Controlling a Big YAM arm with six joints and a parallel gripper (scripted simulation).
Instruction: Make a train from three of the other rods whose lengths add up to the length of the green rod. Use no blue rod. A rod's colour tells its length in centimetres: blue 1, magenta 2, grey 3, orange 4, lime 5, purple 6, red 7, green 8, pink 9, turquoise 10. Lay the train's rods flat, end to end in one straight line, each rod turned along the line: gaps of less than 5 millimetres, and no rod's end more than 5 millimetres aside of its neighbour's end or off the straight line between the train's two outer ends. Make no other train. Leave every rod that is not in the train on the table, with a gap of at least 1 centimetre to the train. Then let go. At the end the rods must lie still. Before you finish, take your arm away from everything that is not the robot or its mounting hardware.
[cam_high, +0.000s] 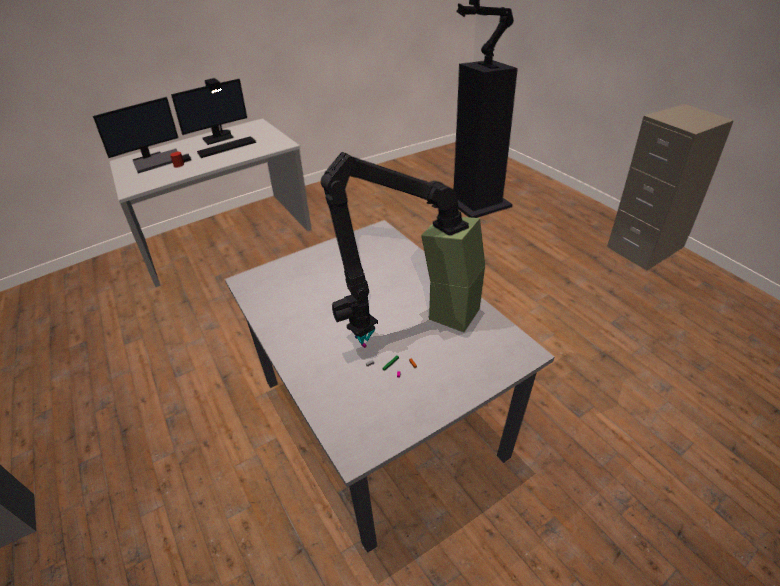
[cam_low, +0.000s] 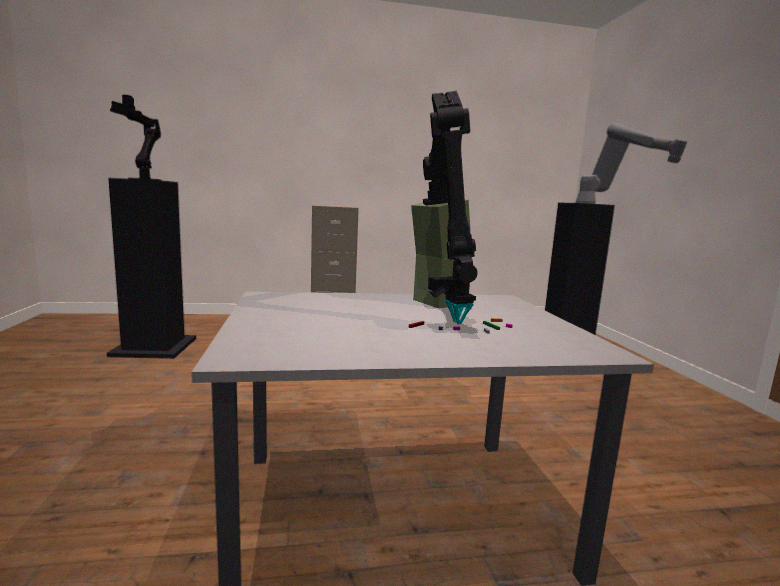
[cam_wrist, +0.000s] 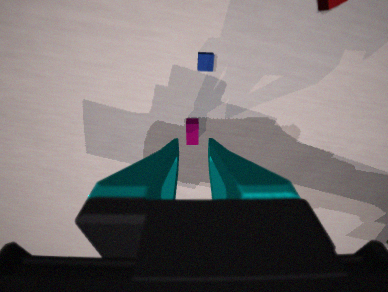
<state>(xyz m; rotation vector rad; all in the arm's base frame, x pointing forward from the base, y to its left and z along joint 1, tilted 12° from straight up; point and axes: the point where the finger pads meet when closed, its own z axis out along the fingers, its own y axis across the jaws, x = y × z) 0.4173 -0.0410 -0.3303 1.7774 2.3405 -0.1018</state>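
My gripper (cam_high: 364, 340) (cam_low: 460, 322) (cam_wrist: 193, 145) is partly open and empty, pointing down just above the table. A magenta rod (cam_high: 363, 345) (cam_low: 456, 328) (cam_wrist: 192, 133) lies beyond the fingertips in the wrist view, lined up with their gap. A blue rod (cam_low: 440, 327) (cam_wrist: 206, 62) and a red rod (cam_low: 416, 324) (cam_wrist: 328, 4) lie farther out; the arm hides both in the top view. A grey rod (cam_high: 370, 363) (cam_low: 486, 330), the green rod (cam_high: 390, 362) (cam_low: 491, 325), an orange rod (cam_high: 413, 362) (cam_low: 496, 320) and a second magenta rod (cam_high: 398, 374) (cam_low: 509, 325) lie apart.
The rods lie on the grey-white table (cam_high: 353, 434) (cam_low: 353, 352). The green pedestal (cam_high: 455, 277) (cam_low: 430, 270) under the arm stands on the table behind the rods. The arm casts a shadow around the near magenta rod.
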